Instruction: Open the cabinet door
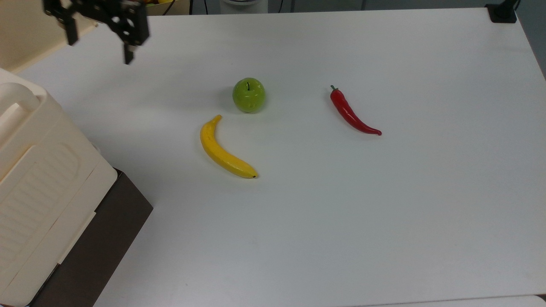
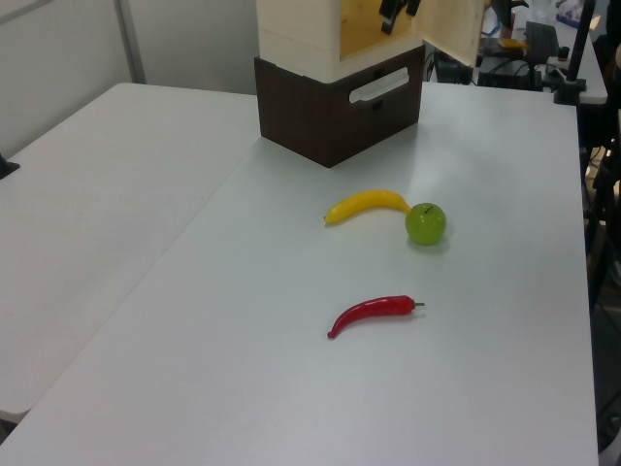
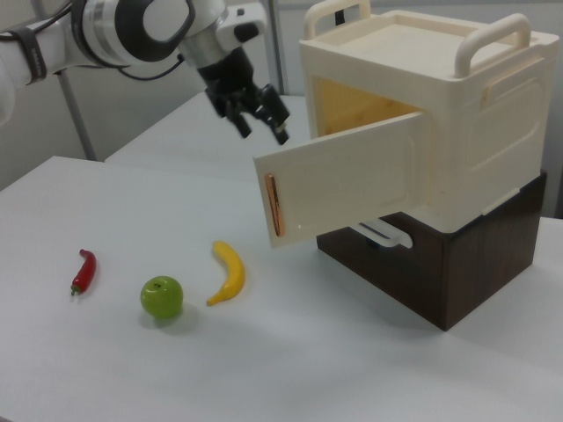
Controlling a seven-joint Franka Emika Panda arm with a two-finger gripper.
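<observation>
The big cream cabinet (image 3: 440,123) stands on a dark brown slab (image 3: 457,272). Its cabinet door (image 3: 343,189) hangs swung wide open, with an orange strip near its free edge and the tan inside of the box showing behind it. In the top view the cabinet door (image 1: 23,38) shows its tan inner face at the upper left. In the left view the cabinet door (image 2: 452,29) juts out to the right of the box. My gripper (image 3: 261,130) hovers open just beyond the door's free edge, apart from it and holding nothing. In the top view the gripper (image 1: 99,42) is to the right of the door.
A yellow banana (image 1: 224,149), a green apple (image 1: 248,94) and a red chili pepper (image 1: 352,113) lie on the white table (image 1: 384,213). A black mount (image 1: 503,13) sits at the top view's upper right corner. The cabinet (image 1: 38,170) fills the top view's left edge.
</observation>
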